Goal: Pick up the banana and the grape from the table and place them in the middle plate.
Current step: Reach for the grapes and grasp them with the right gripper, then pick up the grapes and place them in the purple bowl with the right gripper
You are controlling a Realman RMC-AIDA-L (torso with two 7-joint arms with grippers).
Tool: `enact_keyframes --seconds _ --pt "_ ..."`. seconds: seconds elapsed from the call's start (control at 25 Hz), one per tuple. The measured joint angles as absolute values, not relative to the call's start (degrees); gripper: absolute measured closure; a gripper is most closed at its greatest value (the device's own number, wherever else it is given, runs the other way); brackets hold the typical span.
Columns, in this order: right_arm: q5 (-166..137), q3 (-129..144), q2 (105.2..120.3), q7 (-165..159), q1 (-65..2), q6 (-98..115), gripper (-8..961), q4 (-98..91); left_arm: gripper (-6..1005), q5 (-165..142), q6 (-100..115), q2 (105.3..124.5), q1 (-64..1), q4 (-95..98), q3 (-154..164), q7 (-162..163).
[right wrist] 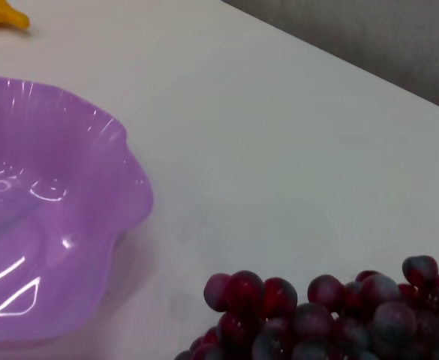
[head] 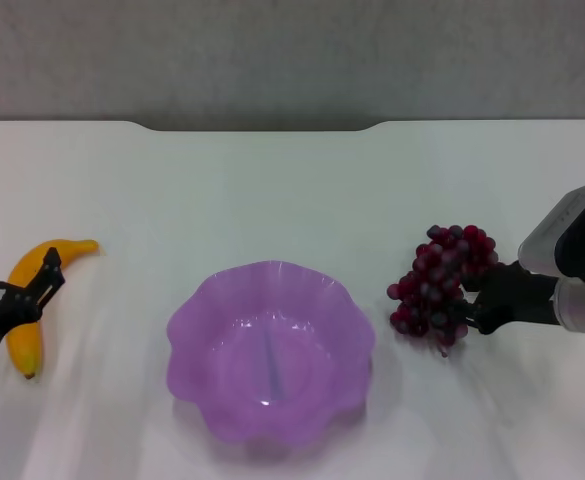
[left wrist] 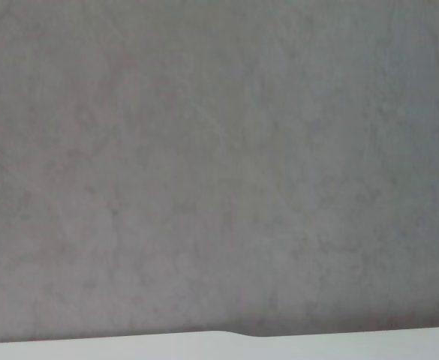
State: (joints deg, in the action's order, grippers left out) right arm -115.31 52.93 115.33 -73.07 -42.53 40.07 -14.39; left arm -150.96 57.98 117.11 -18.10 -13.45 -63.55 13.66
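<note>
The banana (head: 24, 335) lies on the white table (head: 272, 190) at the far left; its tip also shows in the right wrist view (right wrist: 1, 13). My left gripper (head: 17, 264) is open, held well above the table and pointing nearly level. The purple scalloped plate (head: 187, 340) stands in the middle, empty; it also shows in the right wrist view (right wrist: 121, 172). The bunch of dark red grapes (head: 437, 285) lies right of the plate and shows close up in the right wrist view (right wrist: 324, 315). My right gripper (head: 477, 305) is at the bunch's right side, touching it.
The table's notched far edge (head: 262, 128) meets a grey wall. The left wrist view shows only that wall and a thin strip of the table edge (left wrist: 219, 346). Bare tabletop lies between the plate and each fruit.
</note>
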Motion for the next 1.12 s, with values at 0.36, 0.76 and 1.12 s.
enact_keyframes --seconds 0.36,0.76,1.12 --pt "-115.3 52.8 115.31 -72.4 -42.4 39.9 600 -14.3 108 -151.0 57.7 117.02 -18.1 -14.2 -63.3 13.7" --pt "-114.5 52.7 115.31 -71.0 -42.0 38.7 720 -14.2 109 -151.0 57.7 116.98 -18.1 -14.2 -63.3 13.8" --pt "-114.5 52.5 115.31 -69.8 -42.0 38.4 774 -14.4 109 -151.0 57.8 116.98 -18.1 -14.2 -63.3 13.8"
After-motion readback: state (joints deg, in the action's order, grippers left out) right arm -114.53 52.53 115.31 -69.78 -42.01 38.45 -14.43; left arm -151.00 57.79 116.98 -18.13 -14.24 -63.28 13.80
